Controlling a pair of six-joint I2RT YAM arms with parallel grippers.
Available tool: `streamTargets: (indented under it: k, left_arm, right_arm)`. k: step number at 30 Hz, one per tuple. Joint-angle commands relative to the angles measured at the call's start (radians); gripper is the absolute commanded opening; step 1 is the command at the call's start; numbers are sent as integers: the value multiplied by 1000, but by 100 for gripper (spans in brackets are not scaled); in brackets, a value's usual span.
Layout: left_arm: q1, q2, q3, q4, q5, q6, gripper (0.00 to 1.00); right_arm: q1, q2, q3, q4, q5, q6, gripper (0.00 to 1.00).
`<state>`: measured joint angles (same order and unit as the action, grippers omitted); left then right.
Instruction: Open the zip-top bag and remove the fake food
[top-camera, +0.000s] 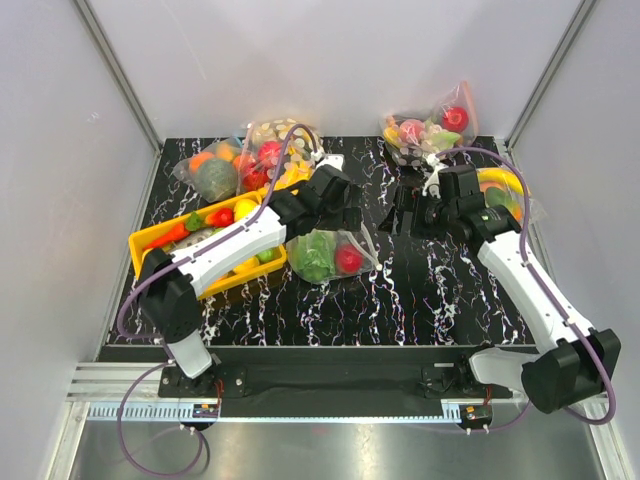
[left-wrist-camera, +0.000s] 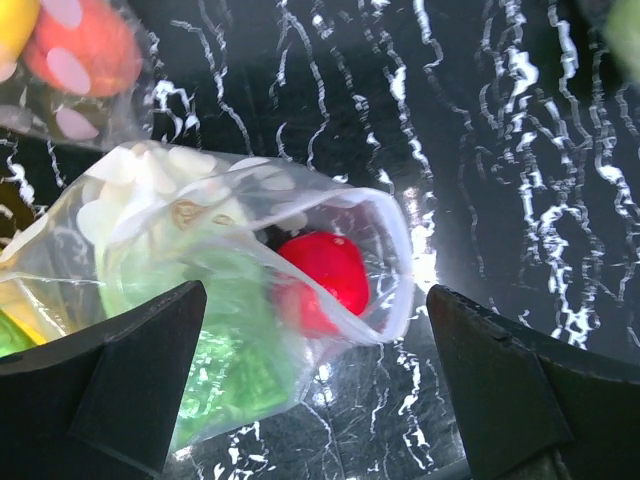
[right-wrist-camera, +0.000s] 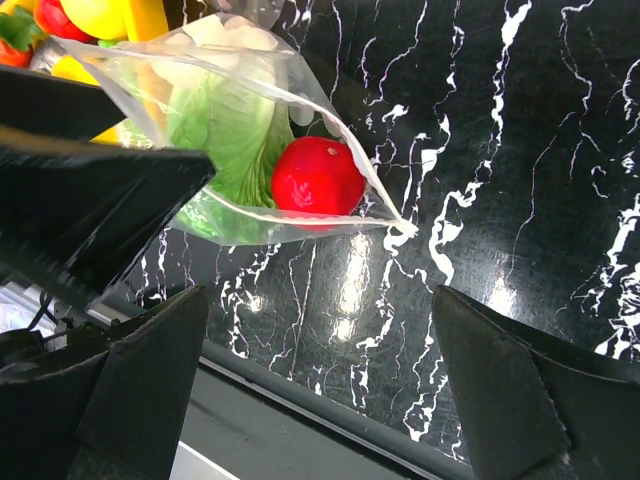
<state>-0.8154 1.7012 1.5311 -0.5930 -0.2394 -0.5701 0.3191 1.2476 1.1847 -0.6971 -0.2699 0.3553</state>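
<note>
Matte black, wedge-shaped fingers (left-wrist-camera: 130, 380) of the left tool (left-wrist-camera: 315, 300) fill the lower corners of the left wrist view. They stand wide apart and clamp nothing. The zip-top bag (left-wrist-camera: 200, 230) lies between and beyond them; whether the left finger touches it cannot be told. The bag is thin, crinkled clear film printed with white dots. Inside are a glossy red round fruit (left-wrist-camera: 325, 270) and a ruffled green lettuce (left-wrist-camera: 220, 340).

In the right wrist view the right tool (right-wrist-camera: 320, 300) is equally wide open over bare bench (right-wrist-camera: 500, 150), which is black stone-look with white veins. There the bag's long axis runs from upper left to lower right, one corner pointing lower right. The fruit sits near that corner.

From above, the bag is at the bench's centre, just right of a yellow tray (top-camera: 140, 245).
</note>
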Motion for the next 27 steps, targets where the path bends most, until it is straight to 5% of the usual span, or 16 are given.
streamTargets:
  k: [1, 7, 9, 15, 23, 27]
  left_arm:
    - [9, 6, 67, -19, 6, -28, 99]
    - [9, 74, 110, -57, 26, -28, 89]
    - [9, 77, 112, -63, 29, -31, 69]
    - [9, 74, 116, -82, 29, -22, 33]
    - [10, 64, 110, -96, 58, -22, 13]
    - [10, 54, 84, -90, 61, -20, 0]
  right_arm:
    - [-9, -51, -20, 57, 38, 7, 100]
    - [-11, -48, -80, 125, -17, -4, 100]
    - [-14, -30, -85, 139, -28, -13, 100]
    - [-15, 38, -48, 157, -37, -55, 100]
    - [-15, 165, 33, 188, -130, -64, 94]
    - [-6, 202, 64, 192, -149, -36, 83]
